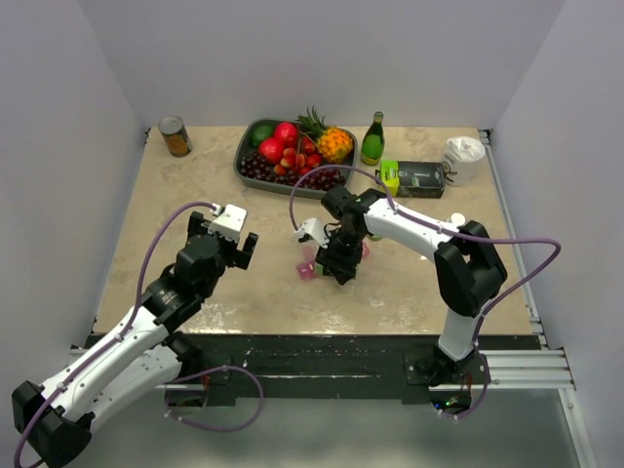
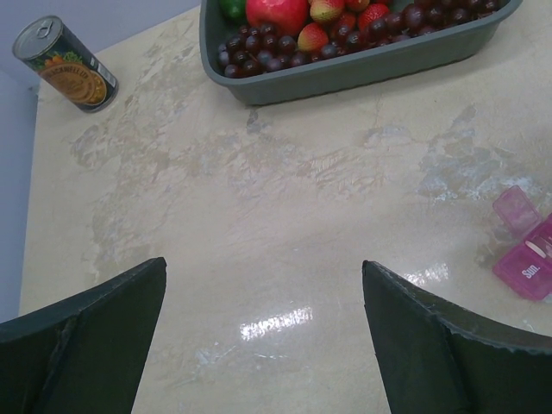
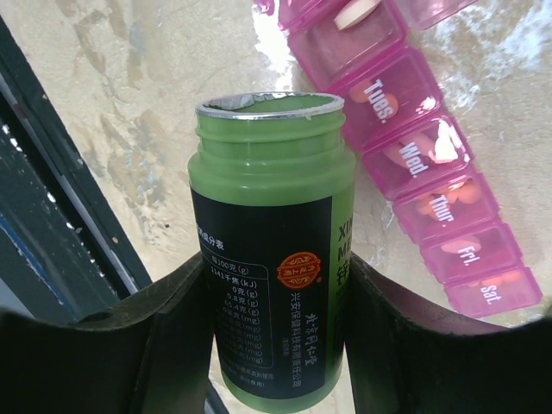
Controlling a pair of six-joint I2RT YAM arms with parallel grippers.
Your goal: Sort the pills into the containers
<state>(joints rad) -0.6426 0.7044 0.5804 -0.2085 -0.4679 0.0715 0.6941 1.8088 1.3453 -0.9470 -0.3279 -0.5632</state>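
My right gripper (image 3: 272, 285) is shut on a green bottle (image 3: 267, 241) with a black label. Its mouth is uncapped and it points upward. Just to its right lies the pink pill organizer (image 3: 423, 164), its lids marked Tues. to Sat. Pills (image 3: 448, 194) show through the closed lids, and a pale oblong pill (image 3: 354, 10) lies in an open compartment at the top. From above, the right gripper (image 1: 338, 261) hangs over the organizer (image 1: 310, 266). My left gripper (image 2: 263, 293) is open over bare table, with the organizer (image 2: 526, 246) far to its right. Seen from above, the left gripper (image 1: 237, 252) is left of the organizer.
A grey tray (image 1: 239, 161) of fruit stands at the back centre, with its wall (image 2: 362, 78) in the left wrist view. A tin can (image 1: 175, 136) sits back left. A green glass bottle (image 1: 372, 138), a black box (image 1: 419, 178) and a white object (image 1: 464, 156) stand back right.
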